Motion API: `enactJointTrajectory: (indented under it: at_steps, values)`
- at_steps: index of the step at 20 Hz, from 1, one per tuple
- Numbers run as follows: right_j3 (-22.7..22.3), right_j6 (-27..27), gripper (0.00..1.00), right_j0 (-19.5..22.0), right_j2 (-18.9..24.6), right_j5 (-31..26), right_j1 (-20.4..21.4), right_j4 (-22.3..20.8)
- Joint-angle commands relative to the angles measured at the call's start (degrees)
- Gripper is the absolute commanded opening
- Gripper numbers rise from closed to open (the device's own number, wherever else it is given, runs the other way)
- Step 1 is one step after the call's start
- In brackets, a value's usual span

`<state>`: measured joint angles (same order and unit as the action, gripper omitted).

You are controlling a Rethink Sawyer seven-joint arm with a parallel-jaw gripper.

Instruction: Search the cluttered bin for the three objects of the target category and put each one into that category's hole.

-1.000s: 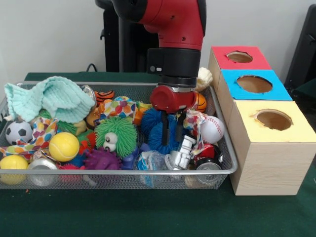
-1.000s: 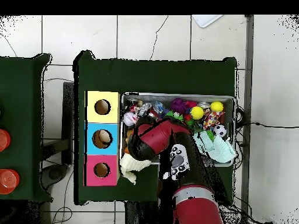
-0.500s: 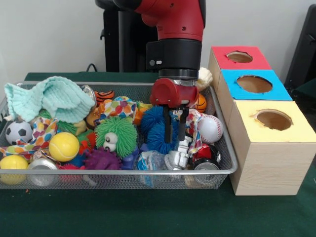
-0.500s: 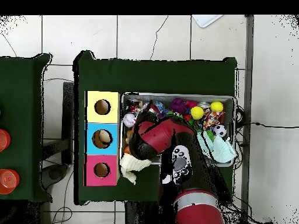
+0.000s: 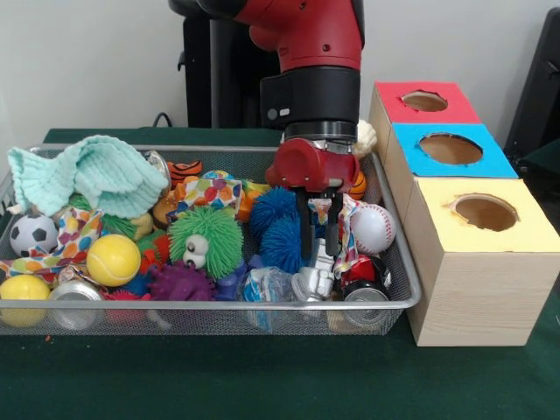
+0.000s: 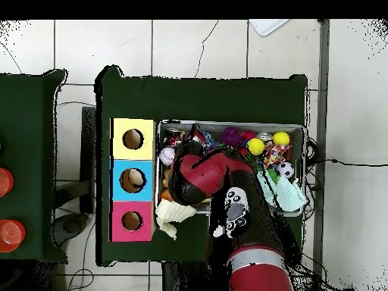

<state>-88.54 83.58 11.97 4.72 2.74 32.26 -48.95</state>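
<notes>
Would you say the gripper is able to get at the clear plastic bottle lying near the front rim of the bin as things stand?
Probably yes. The gripper hangs open just above and right of the bottle, which lies exposed on top; only the white toy beside it crowds the approach.

The bin (image 5: 395, 289) is set on the table (image 5: 262, 376), with the row of three boxes placed just beside its right end in the front view. Of these, the hole (image 5: 451, 149) is found in the middle box, between the other two openings. Inside the bin, a knitted cloth (image 5: 87, 175) is piled at the far left, with a soccer ball (image 5: 33, 234) in front of it. A tennis ball (image 5: 113, 260) is lodged left of a shaggy ball with eyes (image 5: 206, 241). A baseball (image 5: 376, 229) is seated near the right wall. A crumpled plastic bottle (image 5: 267, 287) and a can (image 5: 367, 297) are wedged against the near rim. The gripper (image 5: 319, 254) is lowered into the bin's right part, behind and to the right of the bottle.
</notes>
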Motion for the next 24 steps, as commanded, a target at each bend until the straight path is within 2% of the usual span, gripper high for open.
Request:
enactJointTrajectory:
  at_steps: [1,6,13,17,19,24]
  values:
    - [5.4,2.8,1.0,0.6,-0.3,1.8,-4.0,-4.1]
    - [4.7,0.4,1.0,3.7,3.2,-0.5,-3.1,-6.5]
    - [4.8,0.2,1.0,5.6,5.1,-1.2,-3.0,-8.3]
    - [3.7,0.7,1.0,7.3,7.2,-3.5,-2.8,-6.9]
    - [3.4,2.0,1.0,7.4,6.6,-3.7,-3.3,-5.8]
    - [2.2,3.2,1.0,9.1,8.4,-5.4,-4.6,-3.4]
